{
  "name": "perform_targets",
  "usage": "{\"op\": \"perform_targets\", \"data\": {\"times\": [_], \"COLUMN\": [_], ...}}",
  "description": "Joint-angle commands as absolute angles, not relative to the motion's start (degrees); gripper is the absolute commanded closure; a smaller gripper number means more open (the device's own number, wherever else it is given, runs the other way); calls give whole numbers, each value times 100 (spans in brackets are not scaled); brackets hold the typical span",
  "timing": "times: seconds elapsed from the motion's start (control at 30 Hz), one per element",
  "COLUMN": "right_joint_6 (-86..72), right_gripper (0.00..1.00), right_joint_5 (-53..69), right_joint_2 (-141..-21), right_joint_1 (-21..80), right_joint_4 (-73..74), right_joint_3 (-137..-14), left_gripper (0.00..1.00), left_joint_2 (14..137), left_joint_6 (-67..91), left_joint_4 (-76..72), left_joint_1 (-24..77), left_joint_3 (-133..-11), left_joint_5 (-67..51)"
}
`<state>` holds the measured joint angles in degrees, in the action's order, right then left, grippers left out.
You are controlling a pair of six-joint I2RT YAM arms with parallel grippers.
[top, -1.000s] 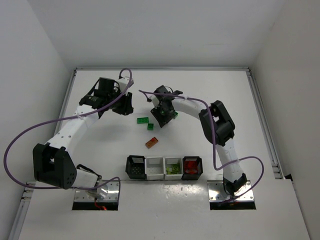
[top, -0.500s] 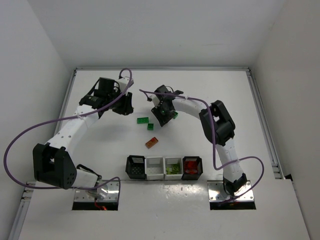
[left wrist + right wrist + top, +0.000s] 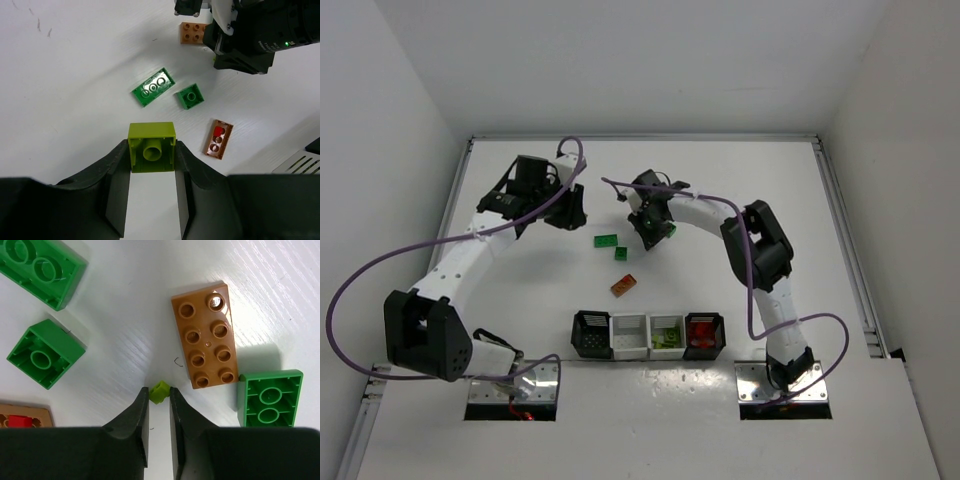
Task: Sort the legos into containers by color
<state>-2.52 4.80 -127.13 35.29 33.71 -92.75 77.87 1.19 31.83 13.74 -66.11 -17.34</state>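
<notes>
Two yellow-green pieces are held at once. The left end effector [image 3: 151,162] is closed most of the way on a yellow-green brick [image 3: 151,145], with one finger against each side wall and the hollow underside turned to the wrist camera. The right end effector [image 3: 159,401] is almost fully closed, its tips pinching a tiny yellow-green piece [image 3: 159,391]. Whether that piece has left the bench [image 3: 740,190] I cannot tell.

The coming move turns on the white bin [image 3: 667,336] that already holds yellow-green pieces. It lies back toward the arm bases from both end effectors. It is almost straight back from the right one [image 3: 650,230], and back and well across to the right from the left one [image 3: 567,212]. The right arm is therefore the nearer and probably has the shorter carry.

The held brick is close to square, so its long axis should matter little at the bin mouth.

Just ahead and right of the right tips lies an orange-brown brick [image 3: 206,335], its long axis running away from them. A dark green brick [image 3: 270,397] sits just beside its near end. A straight lift looks safest there.

No brand, label or writing can be read anywhere.
</notes>
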Motion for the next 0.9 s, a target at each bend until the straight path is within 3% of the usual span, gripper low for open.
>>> {"op": "perform_targets", "data": {"times": [0.0,0.27,0.7,0.87], "right_joint_6": [-255,-255,1361,1941], "right_gripper": [86,96,98,98], "right_joint_5": [483,886,2881,3225], "right_joint_2": [-12788,-11305,-8318,-7823], "right_joint_1": [3533,3533,3620,3682], "right_joint_4": [3533,3401,4499,4808], "right_joint_3": [-8991,-8227,-6980,-6496], "left_gripper": [83,83,83,83], "left_joint_2": [7550,7392,7602,7655], "left_joint_6": [185,185,123,123], "left_joint_4": [3015,3015,3278,3331], "left_joint_1": [1301,1248,1248,1248], "left_joint_3": [-6557,-6557,-7127,-7250], "left_joint_5": [-1784,-1731,-1802,-1854]}}
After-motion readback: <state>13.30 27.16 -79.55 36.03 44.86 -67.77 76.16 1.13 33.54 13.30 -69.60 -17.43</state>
